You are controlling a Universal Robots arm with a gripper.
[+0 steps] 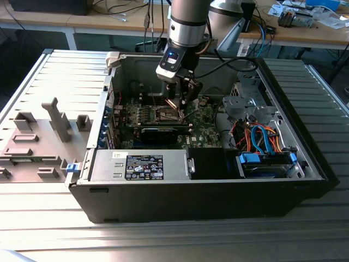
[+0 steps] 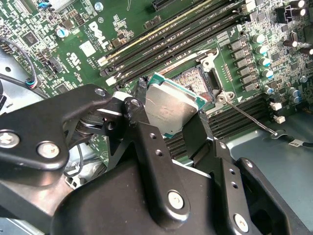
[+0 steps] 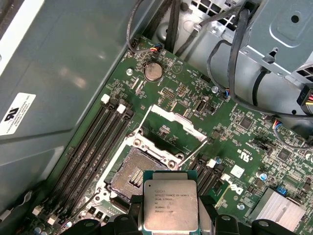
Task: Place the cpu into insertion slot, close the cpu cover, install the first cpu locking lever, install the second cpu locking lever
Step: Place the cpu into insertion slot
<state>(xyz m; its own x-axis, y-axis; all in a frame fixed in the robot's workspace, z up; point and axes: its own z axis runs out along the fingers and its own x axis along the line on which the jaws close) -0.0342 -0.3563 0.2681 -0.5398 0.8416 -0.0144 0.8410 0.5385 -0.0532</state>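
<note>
My gripper [image 3: 170,214] is shut on the cpu [image 3: 170,203], its black fingers [image 3: 131,215] pressing two opposite edges. The chip's silver-grey face shows in both wrist views. It hangs tilted just above and beside the insertion slot [image 3: 133,174], a dark square socket with a silver rim on the green board. The cpu cover [image 3: 171,116] stands flipped open at the socket's far side. In the second wrist view the cpu [image 2: 171,108] overlaps one corner of the slot [image 2: 196,81], and a thin wire locking lever [image 2: 249,117] sticks out free. In the exterior view the gripper [image 1: 182,106] is low inside the case.
Long black memory slots [image 3: 93,147] flank the socket on both sides. A drive cage with orange and blue cables [image 1: 262,139] fills the case on the exterior view's right. A power supply [image 1: 142,166] lies along the front. The case walls close in around the board.
</note>
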